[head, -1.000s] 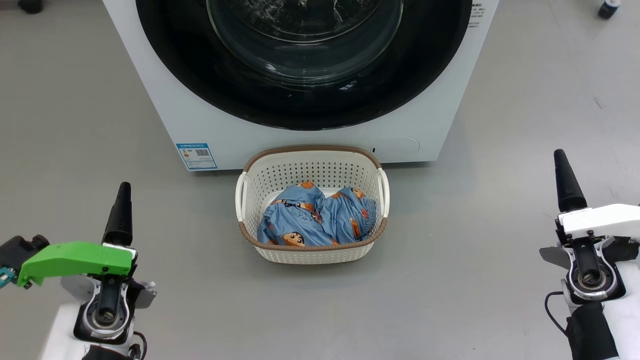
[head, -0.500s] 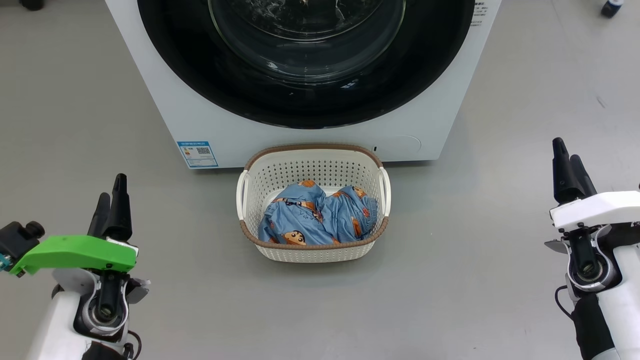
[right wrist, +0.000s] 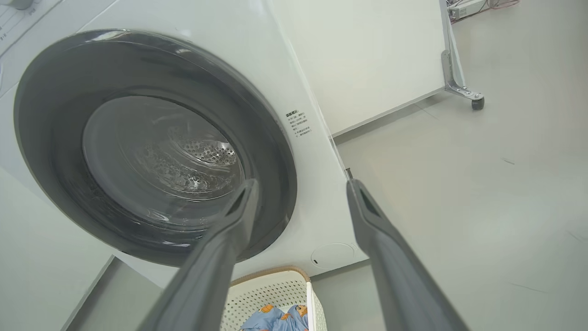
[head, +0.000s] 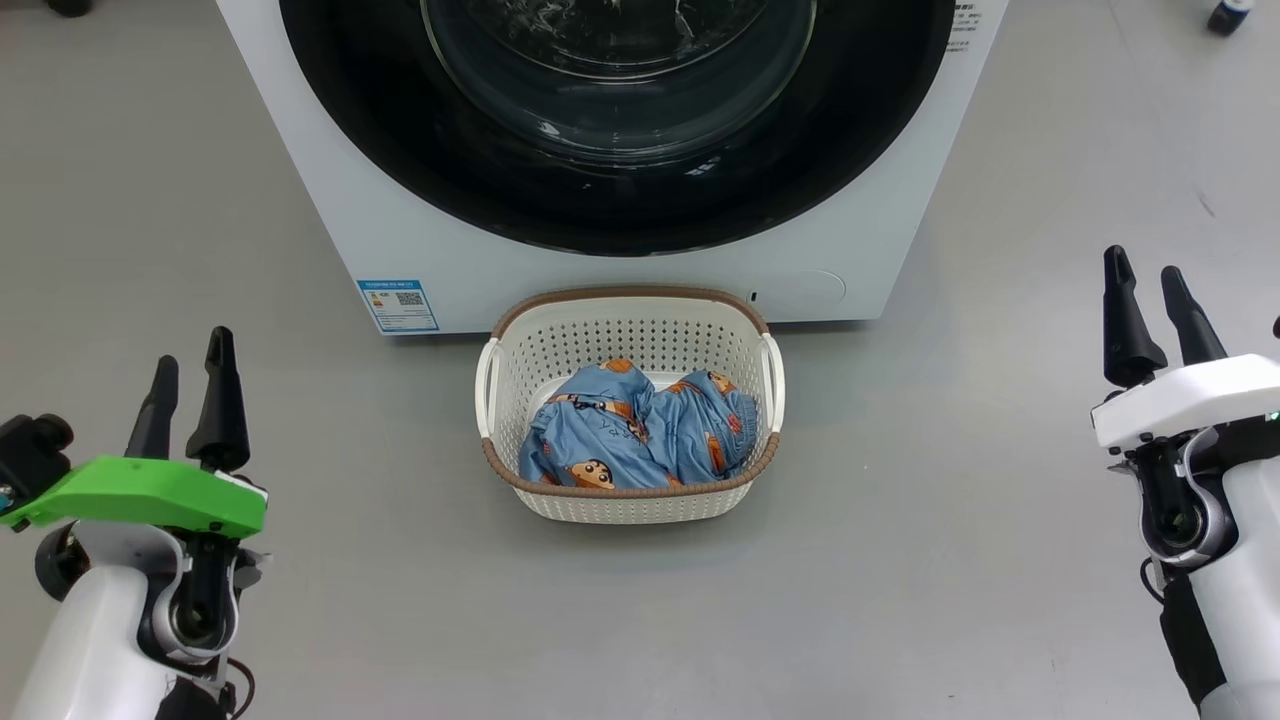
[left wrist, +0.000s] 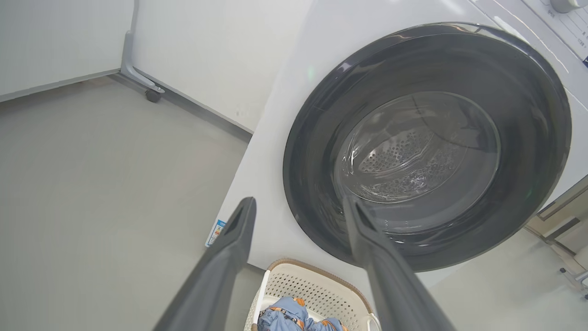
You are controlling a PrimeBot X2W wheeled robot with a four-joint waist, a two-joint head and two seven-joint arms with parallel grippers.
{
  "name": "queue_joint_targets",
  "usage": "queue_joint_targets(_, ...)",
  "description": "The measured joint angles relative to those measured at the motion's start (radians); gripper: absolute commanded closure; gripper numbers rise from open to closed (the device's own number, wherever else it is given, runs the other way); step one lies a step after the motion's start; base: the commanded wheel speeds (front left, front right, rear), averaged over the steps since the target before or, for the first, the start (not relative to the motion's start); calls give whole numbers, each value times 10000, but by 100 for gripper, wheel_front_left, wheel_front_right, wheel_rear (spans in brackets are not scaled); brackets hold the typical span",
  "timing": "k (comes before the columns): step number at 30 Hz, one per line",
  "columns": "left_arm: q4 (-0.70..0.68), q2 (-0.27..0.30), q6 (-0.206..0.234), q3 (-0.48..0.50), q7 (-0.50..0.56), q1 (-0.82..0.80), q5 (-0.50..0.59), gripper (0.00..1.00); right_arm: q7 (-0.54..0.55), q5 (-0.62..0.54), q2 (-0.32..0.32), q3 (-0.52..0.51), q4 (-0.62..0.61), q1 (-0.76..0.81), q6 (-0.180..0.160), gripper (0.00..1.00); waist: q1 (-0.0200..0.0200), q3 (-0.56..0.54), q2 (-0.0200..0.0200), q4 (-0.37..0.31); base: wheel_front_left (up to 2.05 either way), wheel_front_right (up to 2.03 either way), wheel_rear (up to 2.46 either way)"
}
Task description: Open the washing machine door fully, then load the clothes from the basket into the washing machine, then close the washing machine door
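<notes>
Head view: blue QR label (head: 397, 305) on washing machine (head: 850, 240), print unreadable; left tool (head: 190, 347), right tool (head: 1142, 262) spread, empty.

Left gripper (left wrist: 299, 202) spread wide, empty, pointing at the shut door (left wrist: 528, 138) of the washer (left wrist: 294, 69). Basket (left wrist: 321, 289) just below the door, clothes (left wrist: 285, 317) inside. Grey floor (left wrist: 92, 184).

Lab (washing machine (head: 400, 250), wheeled partition (right wrist: 376, 59)).

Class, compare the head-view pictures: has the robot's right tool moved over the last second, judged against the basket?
Yes. Against the basket, the right tool has moved up the view, toward the washing machine, and turned so both fingers show.
</notes>
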Motion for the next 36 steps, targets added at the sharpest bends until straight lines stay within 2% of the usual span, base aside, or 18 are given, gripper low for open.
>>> queue_joint_targets(5,6,153,0,-148,-148,-10,876,0,-178,-949,-303,305,6,-80,-8,0,0,31,0,27,0,0,0)
queue_joint_targets(9,12,201,-2,-174,-324,-17,1567,0,-385,-1822,-516,424,-29,-337,-163,0,0,39,0,54,0,0,0)
queue_joint_targets(24,17,493,-6,-303,-849,-43,4029,0,-938,-4358,-857,953,-79,-520,-439,0,0,52,0,145,0,0,0)
queue_joint_targets(29,84,502,-33,-290,-1028,-62,4621,0,-1101,-4892,-984,980,-44,-520,-518,0,0,48,0,173,0,0,0)
queue_joint_targets(36,242,428,-33,-142,-1028,-62,4778,0,-1124,-4811,-757,752,56,-511,-602,0,0,80,0,180,0,0,0)
